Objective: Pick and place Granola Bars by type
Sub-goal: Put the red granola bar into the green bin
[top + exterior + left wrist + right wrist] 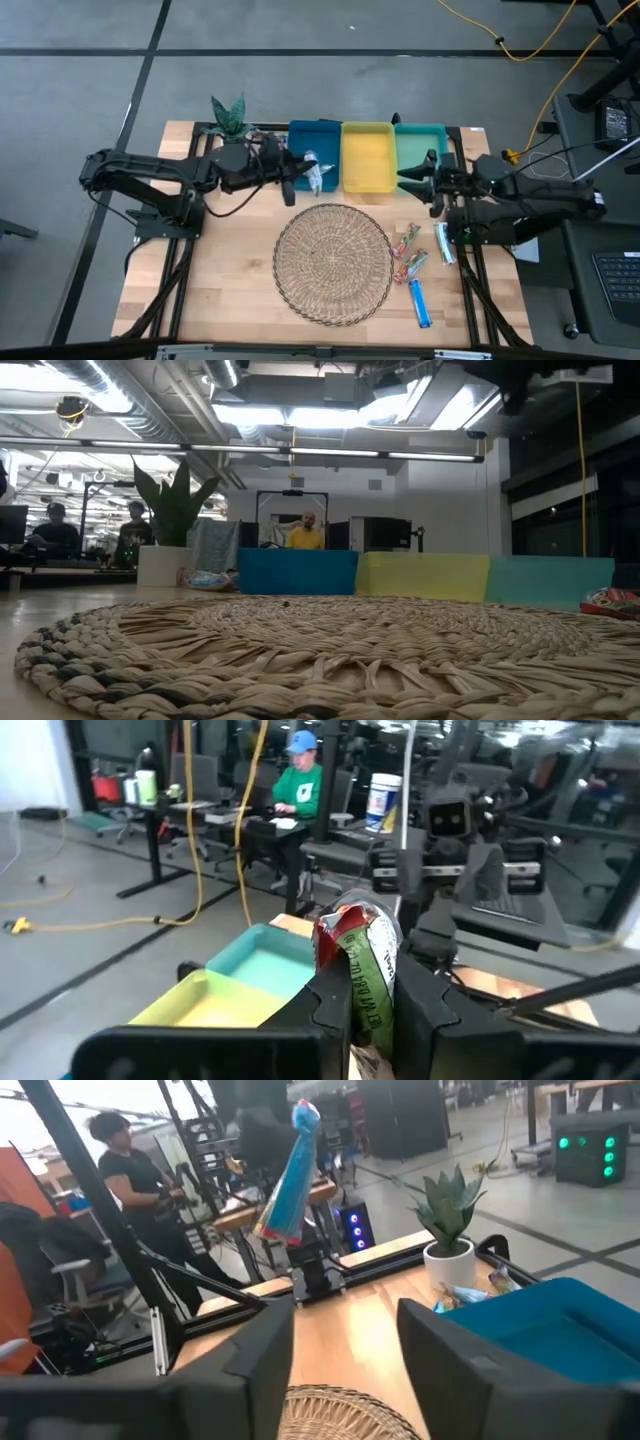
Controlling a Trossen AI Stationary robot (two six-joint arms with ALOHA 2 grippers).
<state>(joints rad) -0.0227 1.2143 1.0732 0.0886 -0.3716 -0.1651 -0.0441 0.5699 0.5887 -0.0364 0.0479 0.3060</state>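
A grey floor [300, 80] crossed by dark seams surrounds the wooden table [230, 270], with a yellow cable [520, 45] snaking toward one o'clock. Beyond the table lies an open workshop: exposed silver ducts [150, 400] and bright strip lights [330, 452] overhead, a white wall [450, 500] at twelve o'clock. People sit at desks [190, 810] with office chairs [75, 1285]. A potted plant [170, 525] stands at ten o'clock

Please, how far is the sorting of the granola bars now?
Little looks done: the yellow tray seems bare. In hand: the left gripper grips a red-green bar over the blue tray; the right gripper's fingers stand apart. Left: bars beside the wicker mat.
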